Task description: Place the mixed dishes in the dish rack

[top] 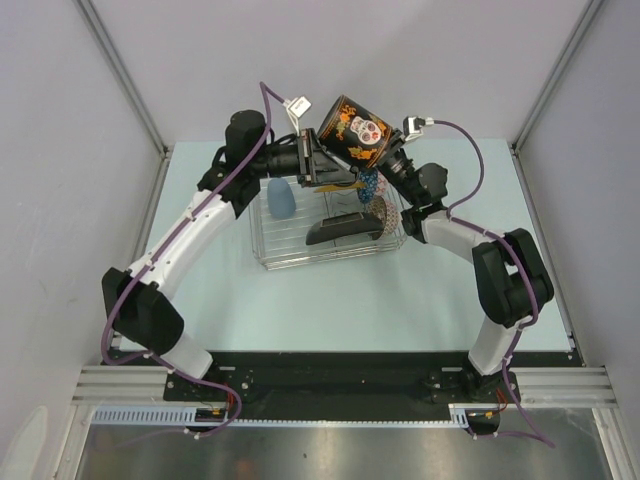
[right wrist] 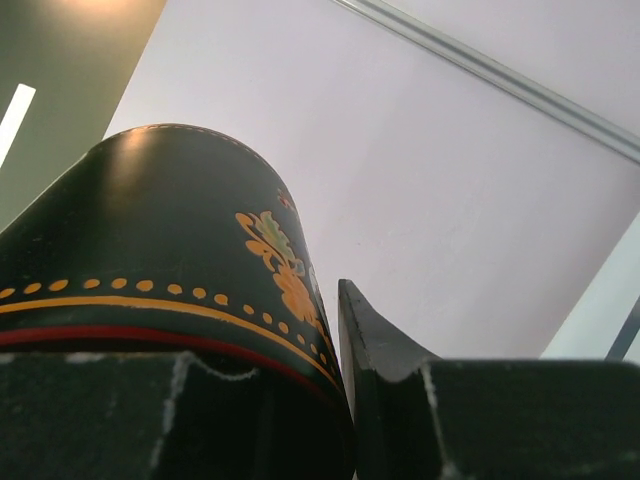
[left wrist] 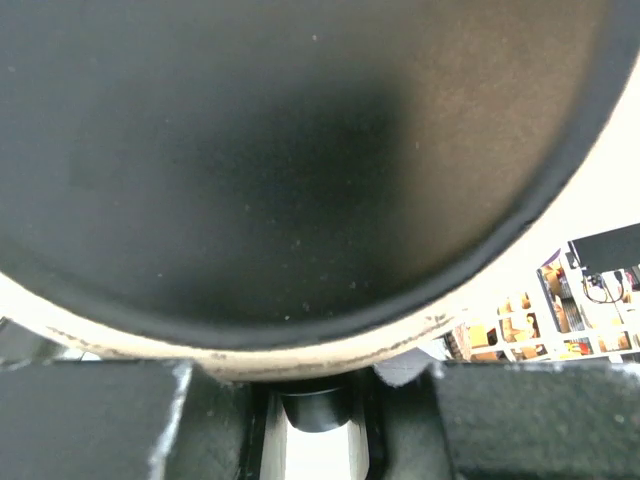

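Mug [top: 352, 128] clenched in right tool [top: 386, 152] above dish rack [top: 285, 247], left tool [top: 318, 160] grip unclear

A pale table [top: 400, 300] sits between white walls [top: 60, 150], a black strip [top: 340, 365] along its near edge.

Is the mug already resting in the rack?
No, the right gripper holds the mug up in the air, not set down inside the rack.
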Action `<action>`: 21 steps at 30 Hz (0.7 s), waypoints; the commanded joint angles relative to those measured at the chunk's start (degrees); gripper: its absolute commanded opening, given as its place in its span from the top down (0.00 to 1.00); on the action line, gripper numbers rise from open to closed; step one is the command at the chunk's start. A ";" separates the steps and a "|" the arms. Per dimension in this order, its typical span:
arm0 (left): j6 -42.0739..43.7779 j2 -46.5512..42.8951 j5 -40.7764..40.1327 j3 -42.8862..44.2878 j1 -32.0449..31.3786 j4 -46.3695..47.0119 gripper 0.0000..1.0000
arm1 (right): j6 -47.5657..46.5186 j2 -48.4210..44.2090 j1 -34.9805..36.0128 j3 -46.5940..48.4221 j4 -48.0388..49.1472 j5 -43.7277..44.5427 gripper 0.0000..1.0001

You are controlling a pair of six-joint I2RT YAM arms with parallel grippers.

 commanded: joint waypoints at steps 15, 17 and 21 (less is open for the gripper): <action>1.80 -1.16 6.95 1.32 6.65 11.63 1.00 | -7.34 -2.83 6.16 2.51 -4.38 -15.69 0.46; 2.06 -1.77 7.48 -0.08 8.75 11.71 1.00 | -7.78 -3.10 5.90 2.51 -4.90 -15.86 0.43; 3.03 -3.36 7.48 -2.73 11.31 11.98 1.00 | -8.13 -3.36 5.37 2.51 -5.17 -16.22 0.35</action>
